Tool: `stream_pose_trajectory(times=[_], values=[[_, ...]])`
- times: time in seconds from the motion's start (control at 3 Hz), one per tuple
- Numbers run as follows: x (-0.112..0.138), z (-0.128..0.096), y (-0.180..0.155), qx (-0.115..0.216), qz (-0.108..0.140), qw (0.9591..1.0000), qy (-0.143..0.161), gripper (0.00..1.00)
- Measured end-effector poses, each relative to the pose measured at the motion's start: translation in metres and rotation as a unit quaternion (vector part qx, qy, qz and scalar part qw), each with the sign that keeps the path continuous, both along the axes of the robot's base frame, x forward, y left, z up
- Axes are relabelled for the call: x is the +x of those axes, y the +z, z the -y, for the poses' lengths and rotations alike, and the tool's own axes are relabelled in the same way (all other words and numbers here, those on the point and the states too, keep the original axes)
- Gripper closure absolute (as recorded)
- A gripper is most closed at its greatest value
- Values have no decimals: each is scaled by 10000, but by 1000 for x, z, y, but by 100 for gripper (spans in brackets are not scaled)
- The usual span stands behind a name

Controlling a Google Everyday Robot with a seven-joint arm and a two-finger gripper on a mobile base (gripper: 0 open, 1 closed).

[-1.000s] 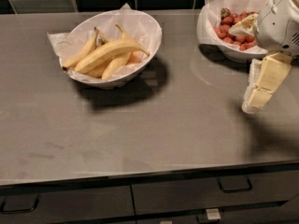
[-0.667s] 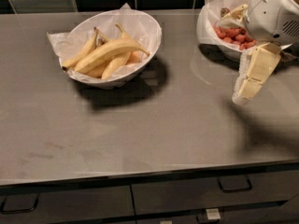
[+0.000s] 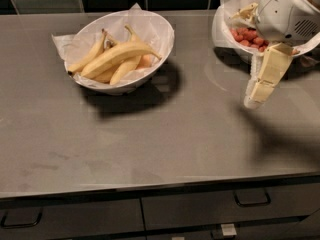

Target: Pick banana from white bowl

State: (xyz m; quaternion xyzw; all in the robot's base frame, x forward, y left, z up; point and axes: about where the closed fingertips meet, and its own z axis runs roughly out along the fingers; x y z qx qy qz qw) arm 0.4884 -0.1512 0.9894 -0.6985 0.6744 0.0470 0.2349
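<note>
We log the gripper (image 3: 254,99) hovering over the counter (image 3: 150,144) at right, well apart from the white bowl (image 3: 131,86); grip state: open. The banana (image 3: 125,69) lies in that bowl among others.

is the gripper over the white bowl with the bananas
No, the gripper hangs above bare counter on the right, near the strawberry bowl, well apart from the white bowl.
</note>
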Motion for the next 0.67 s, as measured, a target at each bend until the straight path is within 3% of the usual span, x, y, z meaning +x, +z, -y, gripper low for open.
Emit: stream_pose_trajectory(times=[0.33,0.67], values=[[25,-27,7,182,111,9980,603,0],[50,-69,13,468,202,9902,1304,0]])
